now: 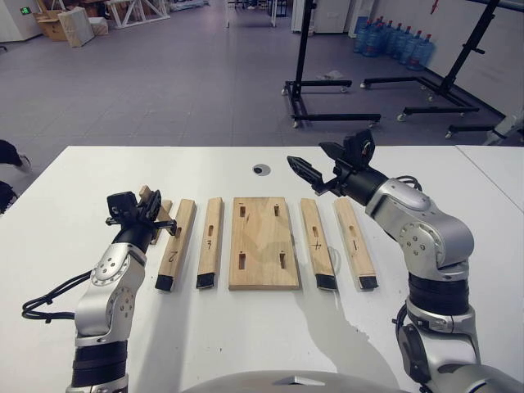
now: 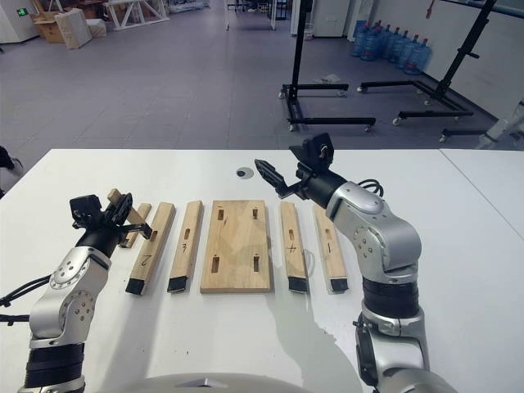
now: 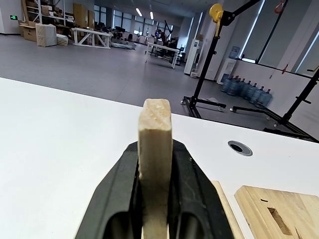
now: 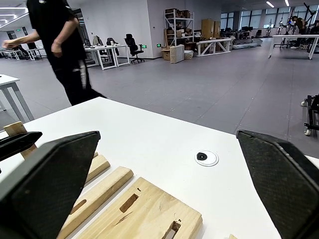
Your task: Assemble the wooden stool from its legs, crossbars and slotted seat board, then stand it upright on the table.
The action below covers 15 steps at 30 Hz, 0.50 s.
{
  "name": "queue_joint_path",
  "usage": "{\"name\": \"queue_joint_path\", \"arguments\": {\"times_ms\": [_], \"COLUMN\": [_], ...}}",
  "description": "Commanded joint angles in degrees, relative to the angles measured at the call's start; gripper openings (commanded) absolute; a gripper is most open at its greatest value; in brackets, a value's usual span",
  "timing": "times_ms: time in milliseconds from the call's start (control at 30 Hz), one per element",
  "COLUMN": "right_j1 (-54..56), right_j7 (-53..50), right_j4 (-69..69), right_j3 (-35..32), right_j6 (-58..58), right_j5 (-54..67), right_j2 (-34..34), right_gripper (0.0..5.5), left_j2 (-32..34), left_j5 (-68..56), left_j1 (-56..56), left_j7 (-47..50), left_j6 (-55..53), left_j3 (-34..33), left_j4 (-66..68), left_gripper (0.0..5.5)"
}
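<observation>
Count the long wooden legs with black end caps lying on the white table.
4. Left of the slotted wooden seat board: left outer leg, left inner leg. Right of it: right inner leg, right outer leg. None seems hidden.

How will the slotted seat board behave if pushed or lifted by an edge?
Probably stiff: the seat board looks like solid wood. Lying flat on the table, it likely slides rather than tips or rolls. Wide, so a pinch probably needs an edge.
</observation>
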<state>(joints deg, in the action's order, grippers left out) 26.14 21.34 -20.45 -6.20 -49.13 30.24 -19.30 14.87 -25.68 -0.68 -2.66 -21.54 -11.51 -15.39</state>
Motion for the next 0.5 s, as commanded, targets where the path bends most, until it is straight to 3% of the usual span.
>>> {"name": "queue_joint_path", "arguments": {"times_ms": [33,500], "right_j1": [0.8,0.8], "right_j7": [-0.2,-0.4], "right_j4": [0.3,0.3], "right_j3": [0.7,1.2], "right_j6": [0.4,0.3], "right_j5": [-0.2,0.1], "right_j2": [0.0,0.1], "right_gripper": [5.03,5.03], "left_j2": [-0.6,-2.5], "left_j5": [1.5,5.2], "left_j1": [-1.3,-0.4], "left_j7": [-1.1,-2.7], "left_j6": [0.6,2.5], "left_j3": [0.4,0.6], "left_j4": [0.9,3.1], "left_gripper": [0.39,0.39]}}
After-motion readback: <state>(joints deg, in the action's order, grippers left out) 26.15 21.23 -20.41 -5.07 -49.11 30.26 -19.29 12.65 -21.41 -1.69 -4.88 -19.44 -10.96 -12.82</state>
